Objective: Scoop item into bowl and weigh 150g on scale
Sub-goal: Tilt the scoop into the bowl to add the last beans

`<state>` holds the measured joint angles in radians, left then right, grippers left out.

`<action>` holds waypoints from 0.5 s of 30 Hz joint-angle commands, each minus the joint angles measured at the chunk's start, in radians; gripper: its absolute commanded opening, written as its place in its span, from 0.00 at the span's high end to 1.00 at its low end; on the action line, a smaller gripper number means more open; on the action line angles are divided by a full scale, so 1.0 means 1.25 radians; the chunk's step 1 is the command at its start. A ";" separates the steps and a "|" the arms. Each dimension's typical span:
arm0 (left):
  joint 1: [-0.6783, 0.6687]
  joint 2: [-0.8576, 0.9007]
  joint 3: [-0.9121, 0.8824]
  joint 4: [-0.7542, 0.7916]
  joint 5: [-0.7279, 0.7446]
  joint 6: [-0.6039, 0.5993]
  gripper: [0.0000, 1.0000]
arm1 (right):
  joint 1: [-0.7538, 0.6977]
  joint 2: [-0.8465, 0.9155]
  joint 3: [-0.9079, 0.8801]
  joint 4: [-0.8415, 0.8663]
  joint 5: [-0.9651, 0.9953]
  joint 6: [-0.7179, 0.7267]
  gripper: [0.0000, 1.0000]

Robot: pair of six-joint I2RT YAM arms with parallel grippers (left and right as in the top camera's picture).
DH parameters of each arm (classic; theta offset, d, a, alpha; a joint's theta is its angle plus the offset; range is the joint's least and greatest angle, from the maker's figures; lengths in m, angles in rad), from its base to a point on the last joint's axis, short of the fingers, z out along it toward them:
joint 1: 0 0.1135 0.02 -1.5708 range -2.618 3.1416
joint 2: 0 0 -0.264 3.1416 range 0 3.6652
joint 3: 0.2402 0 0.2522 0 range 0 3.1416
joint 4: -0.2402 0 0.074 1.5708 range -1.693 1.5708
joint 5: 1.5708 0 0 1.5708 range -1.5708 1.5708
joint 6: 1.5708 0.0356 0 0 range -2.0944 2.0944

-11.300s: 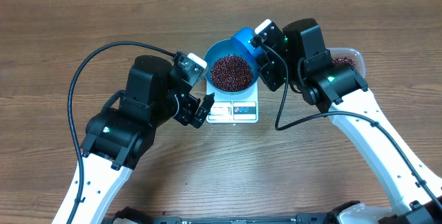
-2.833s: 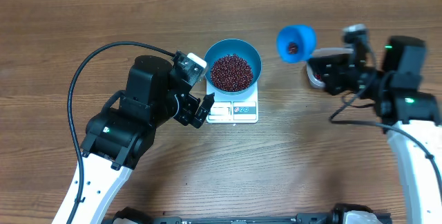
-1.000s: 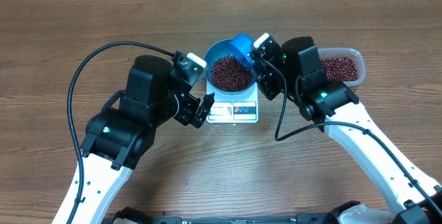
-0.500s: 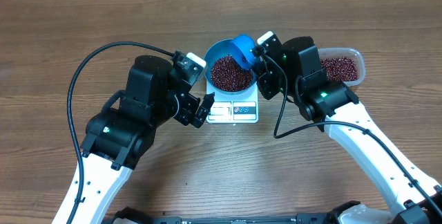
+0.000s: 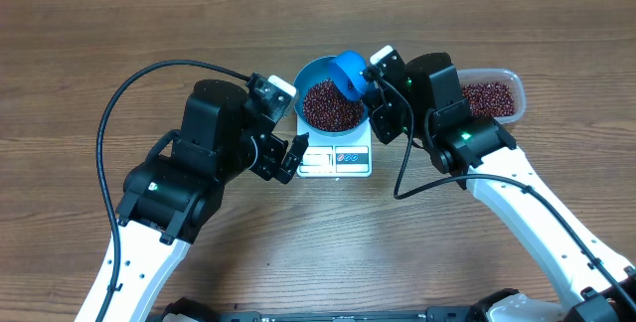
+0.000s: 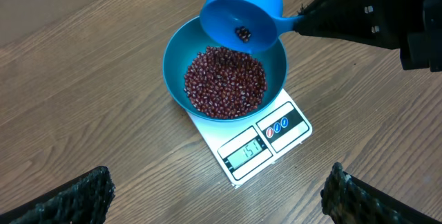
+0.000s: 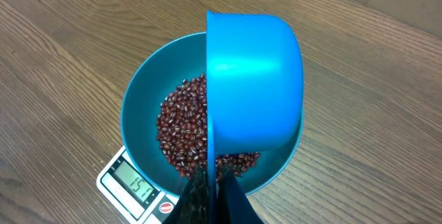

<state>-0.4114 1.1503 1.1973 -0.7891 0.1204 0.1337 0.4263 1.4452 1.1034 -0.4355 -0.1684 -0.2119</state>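
Note:
The blue bowl [image 5: 310, 76] stands on the white scale [image 5: 336, 160], holding a pile of dark red-brown beans [image 5: 331, 104]. In the left wrist view the bowl [image 6: 173, 79], beans [image 6: 224, 82] and scale [image 6: 266, 137] lie ahead; the display reads 151. My right gripper [image 7: 213, 182] is shut on the handle of a blue scoop [image 7: 255, 86], tipped on its side over the bowl's right rim [image 7: 131, 113]. A few beans cling inside the scoop [image 6: 242, 13]. My left gripper [image 6: 219, 175] stands open over bare table, left of the scale, holding nothing.
A clear plastic tub [image 5: 492, 96] of beans sits at the right, partly behind the right arm. The left arm's black cable [image 5: 129, 88] loops over the table on the left.
Over the last second the scoop has held nearly still, tipped over the bowl's rim. The left arm has not moved.

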 commanded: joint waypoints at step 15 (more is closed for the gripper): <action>0.004 0.000 0.002 -0.001 0.009 -0.006 0.00 | 0.002 0.055 0.014 0.003 -0.012 0.023 0.96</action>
<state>-0.4114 1.1503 1.1973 -0.7891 0.1204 0.1337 0.4259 1.4731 1.1034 -0.4358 -0.1761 -0.1879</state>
